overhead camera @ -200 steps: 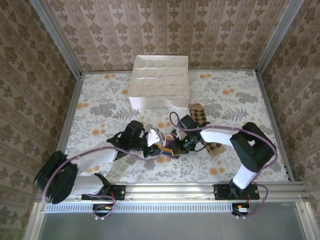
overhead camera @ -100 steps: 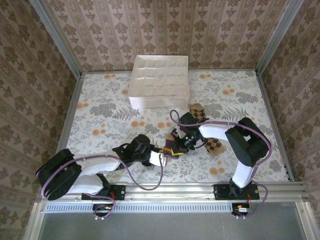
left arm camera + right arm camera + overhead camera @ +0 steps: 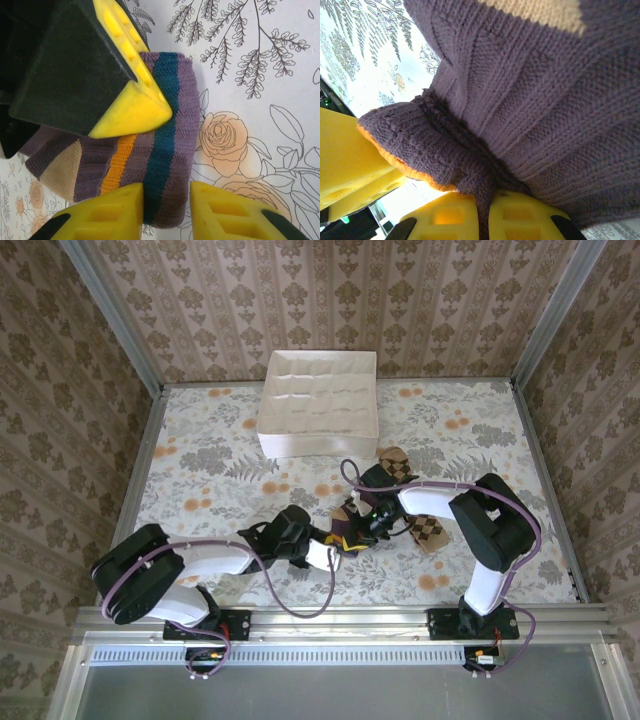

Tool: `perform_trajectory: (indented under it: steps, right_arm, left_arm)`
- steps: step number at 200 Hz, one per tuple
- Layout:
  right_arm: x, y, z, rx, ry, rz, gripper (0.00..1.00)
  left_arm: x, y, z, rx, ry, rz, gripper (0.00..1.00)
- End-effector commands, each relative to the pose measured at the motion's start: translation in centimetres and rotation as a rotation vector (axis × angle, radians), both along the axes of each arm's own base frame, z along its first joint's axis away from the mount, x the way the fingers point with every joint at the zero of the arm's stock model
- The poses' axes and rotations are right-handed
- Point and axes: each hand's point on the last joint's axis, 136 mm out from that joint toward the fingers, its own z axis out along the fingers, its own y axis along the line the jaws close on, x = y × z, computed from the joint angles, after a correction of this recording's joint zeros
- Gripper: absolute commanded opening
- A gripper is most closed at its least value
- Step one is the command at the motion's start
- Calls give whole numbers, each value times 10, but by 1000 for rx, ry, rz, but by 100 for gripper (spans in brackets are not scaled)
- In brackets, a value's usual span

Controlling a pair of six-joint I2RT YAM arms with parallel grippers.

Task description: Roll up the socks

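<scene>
Change: over the last second the left arm lowered toward the bench and turned its gripper. Its left pincer now straddles the folded end of the purple sock, part-spread with knit filling the gap; can't tell if it's biting. Right pincer is pressed together on a bunched fold of the same sock. Looks like a re-grip mid-roll, bundle not closed yet. The sock sits mid-bench between both pincers: ribbed purple, teal and orange stripes, tan patch, a loose wad. Diamond-checked sock lies flat just beyond, partly under the right arm.
</scene>
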Motion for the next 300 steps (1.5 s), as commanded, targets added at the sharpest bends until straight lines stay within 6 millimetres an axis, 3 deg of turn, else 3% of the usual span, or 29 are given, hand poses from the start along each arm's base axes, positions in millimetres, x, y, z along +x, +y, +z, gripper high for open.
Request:
perform_trajectory:
  steps: [1, 64, 91, 111, 141, 182, 210, 268, 300]
  right_arm:
    - [-29, -58, -64, -336, 72, 10, 3]
    - [-30, -58, -65, -337, 79, 30, 5]
    - [-30, -55, -62, -321, 86, 46, 7]
    - [-32, -55, -51, -300, 100, 52, 13]
    - [-17, -52, -26, -229, 49, 22, 24]
    - [9, -53, 12, -80, -117, -75, 37]
    - [19, -61, 32, -31, -296, -107, 36]
    - [15, -56, 74, 179, -646, -99, 33]
    - [12, -52, 89, 238, -760, -87, 44]
  left_arm:
    - [-2, -10, 4, -5, -22, -50, 31]
    - [5, -7, -25, 128, -29, -50, 38]
    - [10, 1, -45, 234, -21, -25, 37]
    - [5, 4, -52, 281, -10, -47, 28]
    - [-7, 12, -55, 379, 91, -70, 0]
    - [-31, 7, -43, 434, 282, -52, 0]
    - [-46, -4, -33, 408, 450, -31, 0]
    - [-50, -10, -11, 296, 818, 66, 0]
    - [-47, -13, -1, 251, 983, 85, 0]
